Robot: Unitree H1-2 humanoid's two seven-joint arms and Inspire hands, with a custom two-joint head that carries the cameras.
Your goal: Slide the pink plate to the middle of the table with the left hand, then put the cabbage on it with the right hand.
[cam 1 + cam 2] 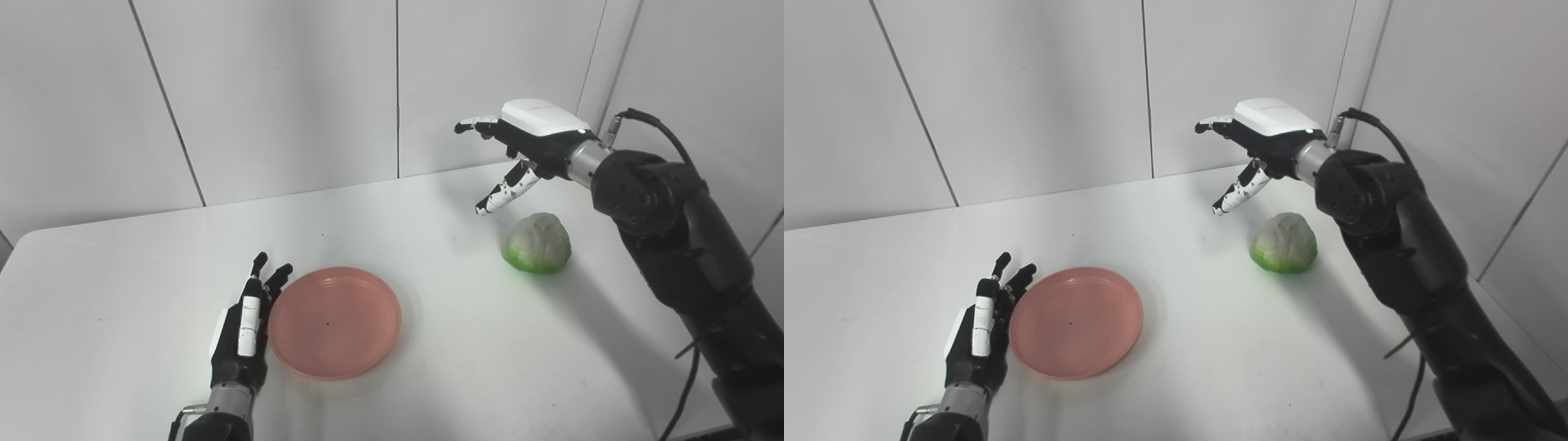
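The pink plate (334,321) lies empty on the white table, a little left of its middle. My left hand (245,324) stands on its edge on the table against the plate's left rim, fingers straight and open. The cabbage (538,243), pale on top and green at its base, sits on the table at the right. My right hand (520,144) hovers in the air above and behind the cabbage, fingers and thumb spread open, holding nothing.
The white table (122,288) runs back to a grey panelled wall. Its right edge lies close behind my right arm (674,233), and a black cable hangs beside that arm.
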